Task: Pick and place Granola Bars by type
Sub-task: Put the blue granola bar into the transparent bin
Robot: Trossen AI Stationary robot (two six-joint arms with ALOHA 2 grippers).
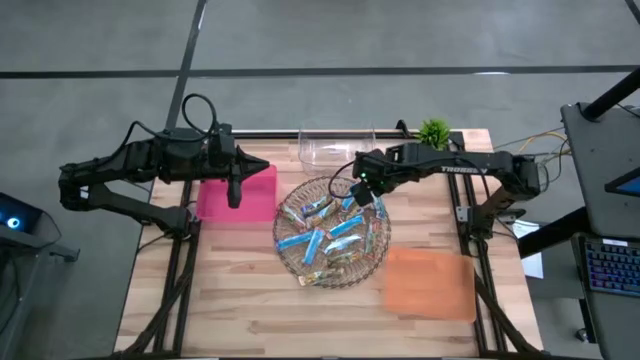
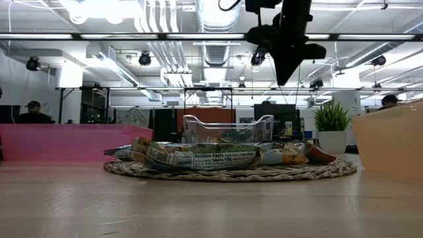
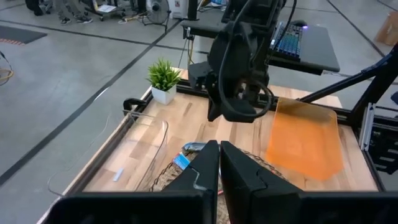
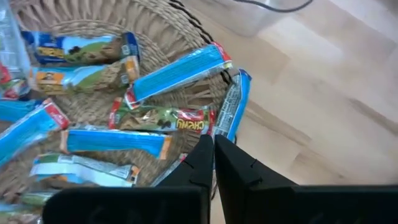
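Woven wicker, the round tray (image 1: pixel 290 250) holds the crinkly foil-wrapped Granola Bars (image 1: pixel 330 238) mid-tabletop (image 1: pixel 240 300). Flanking it: a pink bin (image 1: pixel 262 205), a clear bin (image 1: pixel 335 145) and an orange bin (image 1: pixel 430 285). The right gripper (image 1: pixel 366 197) hangs over the tray and the left gripper (image 1: pixel 235 198) over the pink bin, fingers closed and empty.

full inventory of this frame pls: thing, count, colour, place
Granola Bars: many, exact count unclear; blue, silvery and brownish-green; piled in the wicker tray.
Wicker tray: one, tan, table centre.
Pink bin: one, left of tray.
Orange bin: one, right of tray.
Clear bin: one, behind tray.
Potted plant: one, green, far edge.
Keyboard: one, side desk at right.
Left gripper: shut, over pink bin.
Right gripper: shut, over tray's far rim.
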